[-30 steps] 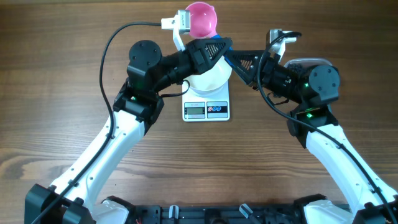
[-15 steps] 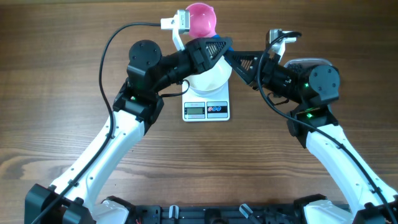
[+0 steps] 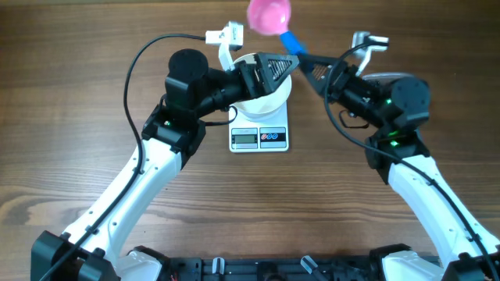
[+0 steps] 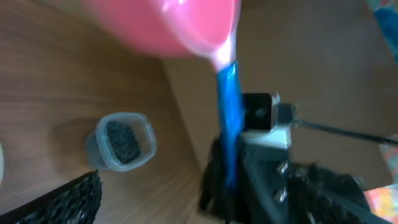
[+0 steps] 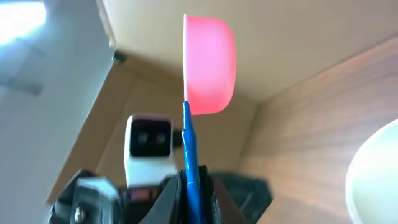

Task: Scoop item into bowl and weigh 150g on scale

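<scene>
right hand [image 3: 308,60] pinches the blue handle of the pink scoop [image 3: 269,13], its cup beyond the bowl [image 3: 262,100]. left hand [image 3: 275,69] is spread above the bowl on the scale [image 3: 258,138].

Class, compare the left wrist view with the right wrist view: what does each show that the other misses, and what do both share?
Only the left wrist view: the clear tub holding black pellets.
Only the right wrist view: the rim of the white bowl.
Both: the pink scoop, its blue handle clamped in the right gripper, and the wooden table.
</scene>
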